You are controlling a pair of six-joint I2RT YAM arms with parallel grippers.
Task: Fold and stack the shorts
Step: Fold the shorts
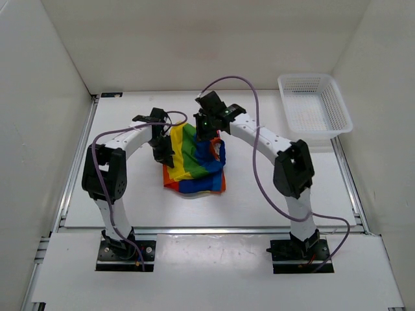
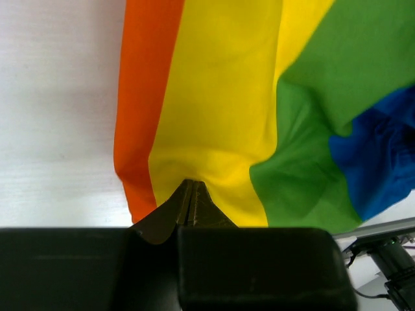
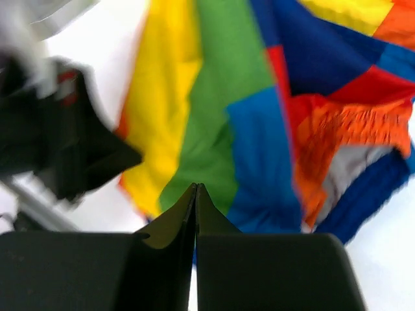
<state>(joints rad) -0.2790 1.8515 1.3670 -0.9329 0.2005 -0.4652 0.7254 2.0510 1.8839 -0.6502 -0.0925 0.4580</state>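
The rainbow-striped shorts [image 1: 194, 162] lie bunched at the middle of the table, their left side pulled up. My left gripper [image 1: 163, 154] is shut on the shorts at the edge of the yellow stripe; in the left wrist view the cloth [image 2: 220, 97] puckers right at the closed tips [image 2: 190, 183]. My right gripper [image 1: 207, 128] hangs over the shorts' far edge. In the blurred right wrist view its jaws [image 3: 196, 186] are pressed together in front of the green and blue stripes [image 3: 246, 129]. No cloth shows pinched between them.
A white mesh basket [image 1: 314, 103] stands at the back right corner of the table. White walls close in the left, far and right sides. The black left arm [image 3: 65, 142] shows blurred beside the shorts in the right wrist view.
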